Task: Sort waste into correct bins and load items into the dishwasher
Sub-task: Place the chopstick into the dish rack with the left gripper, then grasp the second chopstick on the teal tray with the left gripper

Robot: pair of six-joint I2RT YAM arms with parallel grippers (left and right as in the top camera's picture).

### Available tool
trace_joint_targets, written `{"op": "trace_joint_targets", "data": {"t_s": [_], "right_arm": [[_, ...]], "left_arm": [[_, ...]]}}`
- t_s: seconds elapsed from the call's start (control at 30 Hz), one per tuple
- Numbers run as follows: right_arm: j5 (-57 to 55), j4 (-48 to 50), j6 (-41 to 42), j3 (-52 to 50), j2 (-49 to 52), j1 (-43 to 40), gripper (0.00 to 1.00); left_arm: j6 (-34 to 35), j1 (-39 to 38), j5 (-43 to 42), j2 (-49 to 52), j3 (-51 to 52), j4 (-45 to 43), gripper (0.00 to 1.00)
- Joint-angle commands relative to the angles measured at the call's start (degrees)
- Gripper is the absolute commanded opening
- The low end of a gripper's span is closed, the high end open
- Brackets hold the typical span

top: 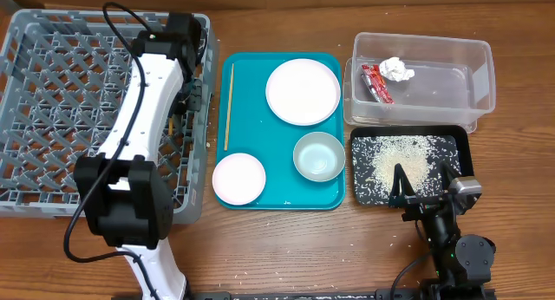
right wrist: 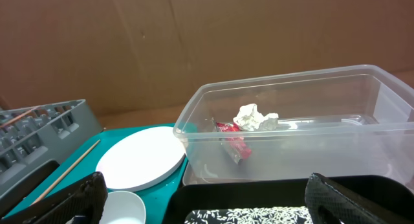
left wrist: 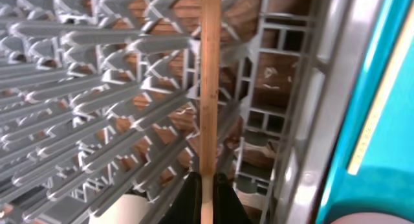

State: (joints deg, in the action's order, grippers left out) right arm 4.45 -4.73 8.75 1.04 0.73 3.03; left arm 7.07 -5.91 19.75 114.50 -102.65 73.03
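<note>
My left gripper [top: 179, 112] [left wrist: 207, 199] is shut on a wooden chopstick [left wrist: 208, 88] and holds it over the right edge of the grey dish rack [top: 52, 92] [left wrist: 97, 101]. The second chopstick [top: 229, 105] [left wrist: 374, 123] lies on the teal tray [top: 260, 135], with the round plate [top: 302, 91] [right wrist: 142, 156], the greyish-green bowl [top: 318, 156] and the pink bowl [top: 238, 178]. The clear tub [top: 451, 53] [right wrist: 336, 130] holds the red wrapper [top: 376, 81] [right wrist: 233, 138] and the paper ball [top: 396, 70] [right wrist: 256, 117]. Rice [top: 403, 157] lies in the black tray [top: 460, 140]. My right gripper [top: 425, 183] [right wrist: 210, 201] is open and empty at that tray's front edge.
The left arm's white links [top: 143, 118] and a black cable [top: 113, 18] stretch across the rack. A few rice grains [top: 286, 215] lie on the wooden table in front of the teal tray. A brown cardboard wall [right wrist: 194, 36] stands behind the table.
</note>
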Motion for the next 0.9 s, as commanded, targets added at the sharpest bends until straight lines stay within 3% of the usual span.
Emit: {"op": "trace_joint_targets", "data": {"t_s": [0.0, 0.23, 0.37, 0.53, 0.8, 0.87], "right_arm": [[-0.5, 0.33, 0.07, -0.57, -0.44, -0.26, 1.0], [-0.5, 0.33, 0.07, -0.57, -0.44, -0.26, 1.0], [-0.5, 0.33, 0.07, -0.57, -0.44, -0.26, 1.0], [-0.5, 0.33, 0.07, -0.57, -0.44, -0.26, 1.0], [-0.5, 0.33, 0.07, -0.57, -0.44, -0.26, 1.0], [-0.52, 0.33, 0.07, -0.57, -0.44, -0.26, 1.0]], "left_arm": [[-2.75, -0.46, -4.46, 0.83, 0.28, -1.51, 0.04], [-2.84, 0.09, -7.87, 1.33, 0.28, -3.91, 0.04], [-4.15, 0.33, -14.93, 2.14, 0.7, -5.27, 0.04], [-4.44, 0.35, -13.11, 2.43, 6.05, -8.5, 0.04], [-4.94, 0.33, -11.63, 1.95, -3.56, 1.36, 0.04], [-4.55, 0.33, -10.78, 1.95, -4.66, 1.4, 0.1]]}}
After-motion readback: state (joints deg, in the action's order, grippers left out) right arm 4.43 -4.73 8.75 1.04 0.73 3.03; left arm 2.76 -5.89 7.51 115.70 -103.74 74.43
